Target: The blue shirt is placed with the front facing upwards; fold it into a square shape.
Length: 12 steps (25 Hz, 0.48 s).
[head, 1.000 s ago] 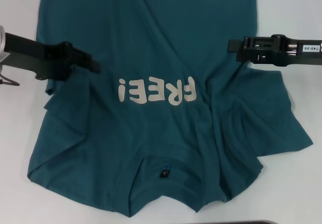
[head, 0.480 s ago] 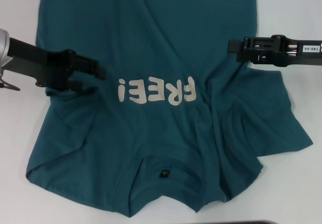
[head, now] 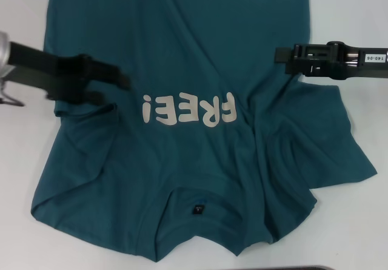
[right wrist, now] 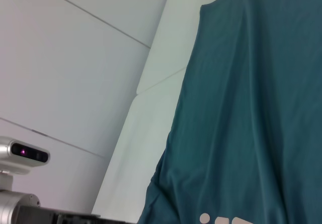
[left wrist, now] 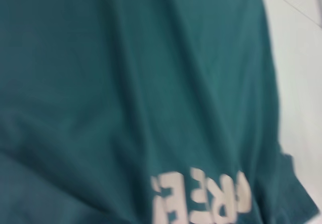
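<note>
While the blue shirt (head: 182, 136) lies front-up on the white counter (head: 357, 15) — collar nearest the robot, sleeves rumpled — the left gripper (head: 115, 87) hovers beside its lettering, fingers apart; the right gripper (head: 282, 60) hangs over the opposite edge, its grip unreadable.

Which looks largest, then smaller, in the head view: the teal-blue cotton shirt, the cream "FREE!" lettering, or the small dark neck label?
1. Teal-blue cotton shirt, which fills most of the view.
2. Cream "FREE!" lettering, a band across the chest.
3. Small dark neck label, clearly the smallest.
</note>
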{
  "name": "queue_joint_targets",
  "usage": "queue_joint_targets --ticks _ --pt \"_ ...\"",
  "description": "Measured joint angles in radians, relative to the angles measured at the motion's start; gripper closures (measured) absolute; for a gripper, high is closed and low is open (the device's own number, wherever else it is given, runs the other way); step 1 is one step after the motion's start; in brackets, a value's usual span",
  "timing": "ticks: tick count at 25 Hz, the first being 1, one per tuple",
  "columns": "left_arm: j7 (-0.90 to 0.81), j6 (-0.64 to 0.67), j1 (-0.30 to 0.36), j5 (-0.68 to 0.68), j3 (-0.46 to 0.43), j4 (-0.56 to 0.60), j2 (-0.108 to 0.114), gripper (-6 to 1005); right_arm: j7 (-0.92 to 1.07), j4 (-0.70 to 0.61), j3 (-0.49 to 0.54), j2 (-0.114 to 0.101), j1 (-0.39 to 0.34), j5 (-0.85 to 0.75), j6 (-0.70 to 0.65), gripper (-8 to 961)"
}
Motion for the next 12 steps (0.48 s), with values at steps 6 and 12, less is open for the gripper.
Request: queue_joint_targets --ticks 6,12 --pt "-0.020 -0.043 0.053 0.007 -0.027 0.000 0.040 230 0.000 0.000 0.002 -0.002 -0.001 -0.005 0.000 147" --pt "-0.033 -0.103 0.080 0.050 -0.045 0.011 0.053 231 0.000 0.000 0.003 -0.002 -0.001 -0.004 -0.001 147"
